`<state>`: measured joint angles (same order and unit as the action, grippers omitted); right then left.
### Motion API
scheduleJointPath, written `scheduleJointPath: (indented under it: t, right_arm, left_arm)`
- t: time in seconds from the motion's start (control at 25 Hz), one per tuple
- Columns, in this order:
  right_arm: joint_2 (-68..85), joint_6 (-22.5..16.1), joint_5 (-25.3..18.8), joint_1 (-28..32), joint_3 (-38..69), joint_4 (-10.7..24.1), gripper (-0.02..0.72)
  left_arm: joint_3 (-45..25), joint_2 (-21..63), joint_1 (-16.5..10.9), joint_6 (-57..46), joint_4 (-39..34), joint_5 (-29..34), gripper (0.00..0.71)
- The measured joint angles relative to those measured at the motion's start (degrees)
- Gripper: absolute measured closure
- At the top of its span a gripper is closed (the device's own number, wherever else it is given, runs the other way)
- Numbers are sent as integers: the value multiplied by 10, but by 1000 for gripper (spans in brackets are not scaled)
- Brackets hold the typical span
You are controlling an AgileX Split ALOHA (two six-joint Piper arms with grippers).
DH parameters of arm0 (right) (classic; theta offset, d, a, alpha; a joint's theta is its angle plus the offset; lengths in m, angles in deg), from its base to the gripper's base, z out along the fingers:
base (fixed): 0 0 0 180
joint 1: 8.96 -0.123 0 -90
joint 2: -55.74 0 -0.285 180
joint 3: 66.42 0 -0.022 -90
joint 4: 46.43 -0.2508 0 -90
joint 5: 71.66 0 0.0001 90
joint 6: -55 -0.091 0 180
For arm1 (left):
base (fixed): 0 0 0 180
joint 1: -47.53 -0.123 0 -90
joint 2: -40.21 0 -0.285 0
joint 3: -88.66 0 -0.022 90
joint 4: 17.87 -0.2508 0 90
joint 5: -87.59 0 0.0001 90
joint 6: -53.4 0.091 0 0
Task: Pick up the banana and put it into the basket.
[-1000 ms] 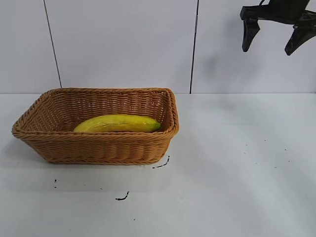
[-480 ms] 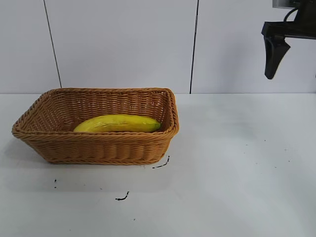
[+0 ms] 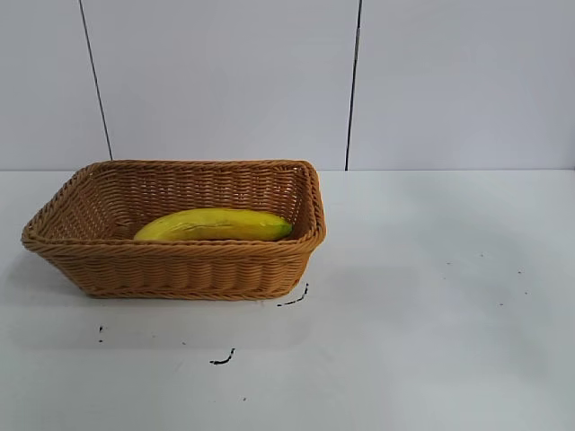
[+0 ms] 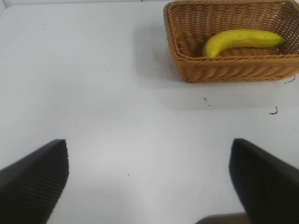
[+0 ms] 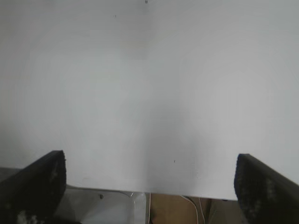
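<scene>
The yellow banana (image 3: 216,224) lies inside the orange-brown wicker basket (image 3: 180,268) at the left of the white table. The left wrist view also shows the banana (image 4: 240,39) lying in the basket (image 4: 224,70), far from my left gripper (image 4: 149,182), which is open and empty above bare table. My right gripper (image 5: 149,186) is open and empty over the table's edge. Neither gripper shows in the exterior view.
Small black marks (image 3: 223,359) dot the white table in front of the basket. The right wrist view shows the table's edge (image 5: 154,192) with a floor and cables below it.
The right gripper, high at the upper right a second ago, has moved right and out of the exterior view. The banana and basket have not moved.
</scene>
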<state>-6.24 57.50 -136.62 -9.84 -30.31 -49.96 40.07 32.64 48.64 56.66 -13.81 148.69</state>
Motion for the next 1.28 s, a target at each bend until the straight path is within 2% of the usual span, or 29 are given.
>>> scheduleJointPath:
  t: [0.08,0.2,0.88,1.28]
  right_arm:
    - [60,0,36,0,39,0,38]
    - [151,0,63,0,101,0,38]
    - [528,0,61,0,123,2,38]
    - [545,0,61,-1,123,2,38]
  left_arm:
    - [0,0,0,0,0,0,17]
    - [0,0,0,0,0,0,17]
    - [0,0,0,0,0,0,17]
    - [0,0,0,0,0,0,17]
